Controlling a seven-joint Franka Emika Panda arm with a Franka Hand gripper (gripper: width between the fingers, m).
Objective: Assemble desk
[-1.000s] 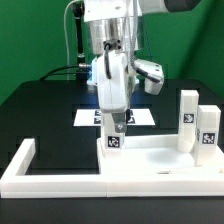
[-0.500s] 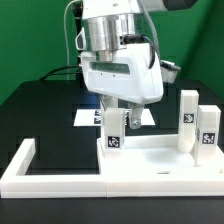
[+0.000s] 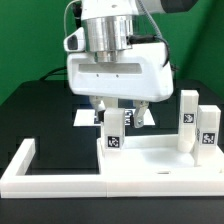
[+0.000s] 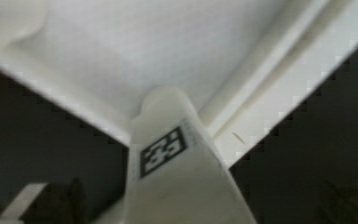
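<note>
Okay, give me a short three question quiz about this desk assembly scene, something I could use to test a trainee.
1. True or false: two legs stand upright at the exterior view's right, on the tabletop.
2. Which part is between the pincer fingers? A) the marker board B) a tagged leg C) the border fence
3. Fill in: in the wrist view, the leg carries a black-and-white ____.

Key: 1 true. 2 B. 3 tag.
</note>
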